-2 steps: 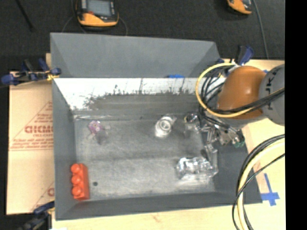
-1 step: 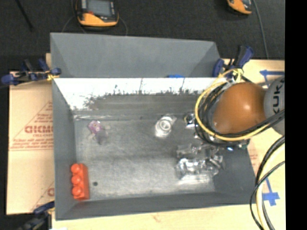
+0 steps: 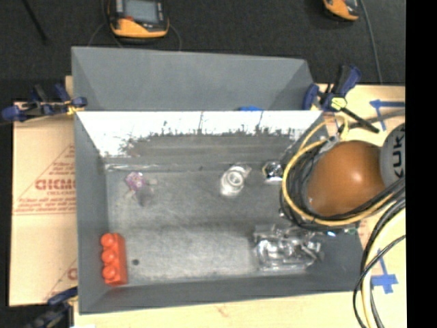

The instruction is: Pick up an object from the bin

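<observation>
My gripper [image 3: 299,236] hangs low in the bin's front right corner, under the arm's orange dome. Right below and beside it lies a crumpled clear plastic thing [image 3: 275,255], glinting against the bin floor; whether the gripper touches it is unclear. A small shiny metal piece [image 3: 273,171] lies a little further back, close to the dome's left edge. A clear round cup-like thing [image 3: 233,181] sits near the middle of the bin.
A red-orange studded brick [image 3: 113,257] lies in the front left corner. A small purple and clear thing [image 3: 136,182] rests at the back left. The arm and its yellow and black cables cover the bin's right side.
</observation>
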Robot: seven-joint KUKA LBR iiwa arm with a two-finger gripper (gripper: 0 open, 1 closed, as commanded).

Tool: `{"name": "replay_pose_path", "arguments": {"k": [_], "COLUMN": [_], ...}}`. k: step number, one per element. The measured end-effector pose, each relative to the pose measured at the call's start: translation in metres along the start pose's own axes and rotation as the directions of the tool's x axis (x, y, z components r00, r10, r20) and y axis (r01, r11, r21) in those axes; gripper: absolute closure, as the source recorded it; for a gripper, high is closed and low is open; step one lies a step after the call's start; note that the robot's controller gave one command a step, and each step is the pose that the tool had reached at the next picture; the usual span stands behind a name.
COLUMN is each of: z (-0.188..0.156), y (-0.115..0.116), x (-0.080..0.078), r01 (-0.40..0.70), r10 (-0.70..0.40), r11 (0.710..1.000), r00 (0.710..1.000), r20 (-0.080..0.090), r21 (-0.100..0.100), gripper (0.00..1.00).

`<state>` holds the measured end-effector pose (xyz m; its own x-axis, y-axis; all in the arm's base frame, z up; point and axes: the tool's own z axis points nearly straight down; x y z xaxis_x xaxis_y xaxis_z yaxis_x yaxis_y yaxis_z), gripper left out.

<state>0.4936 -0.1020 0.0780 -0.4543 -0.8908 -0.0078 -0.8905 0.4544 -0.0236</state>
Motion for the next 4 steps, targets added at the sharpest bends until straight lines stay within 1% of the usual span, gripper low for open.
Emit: {"name": "replay_pose_path", "arguments": {"k": [1, 2, 3, 4], "z": [-0.003, -0.069, -0.065, -0.006], "y": [-0.001, -0.012, -0.009, -0.001], "x": [-0.002, -0.003, -0.003, -0.015], "r01": [0.000, -0.041, -0.041, -0.022], "r10": [0.000, 0.041, 0.041, 0.022], "r11": [1.000, 0.999, 0.999, 0.999], "r00": [1.000, 0.999, 0.999, 1.000], "r20": [0.001, -0.004, -0.006, -0.003], "r21": [0.000, -0.012, -0.022, -0.025], "gripper": [1.00, 1.00, 0.00, 0.00]}}
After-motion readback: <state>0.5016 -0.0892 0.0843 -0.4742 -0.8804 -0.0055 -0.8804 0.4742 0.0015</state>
